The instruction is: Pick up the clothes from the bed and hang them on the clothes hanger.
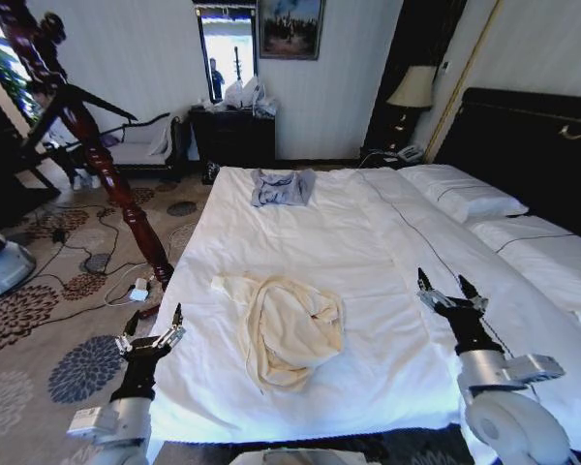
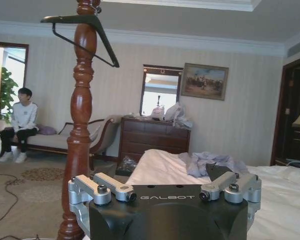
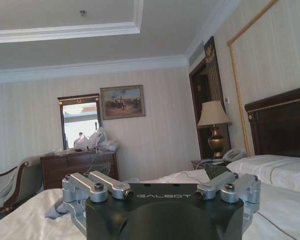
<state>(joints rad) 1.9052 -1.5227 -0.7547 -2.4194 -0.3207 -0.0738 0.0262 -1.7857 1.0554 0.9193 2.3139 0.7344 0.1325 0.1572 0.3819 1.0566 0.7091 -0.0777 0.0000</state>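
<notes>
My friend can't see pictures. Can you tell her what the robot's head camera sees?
A cream garment lies crumpled on a wide white bed. The robot's left hand and right hand hover open on either side of it. A tall red-brown wooden coat stand rises left of the bed.

Both arms end in matching hardware: black forearm tubes rising from pale grey-silver wrist housings with boxy side brackets. Left gripper [image 1: 153,325] and right gripper [image 1: 447,287] each carry two thin dark fingers tipped in black on bare-metal linkages. Close up, each gripper [image 2: 167,192] has a matt black body lettered "GALBOT" in pale capitals, flanked by silver aluminium link bars with black socket-head screws at the pivots; same build on the right gripper [image 3: 162,192]. Rounded white-grey shell at the right arm's base.
</notes>
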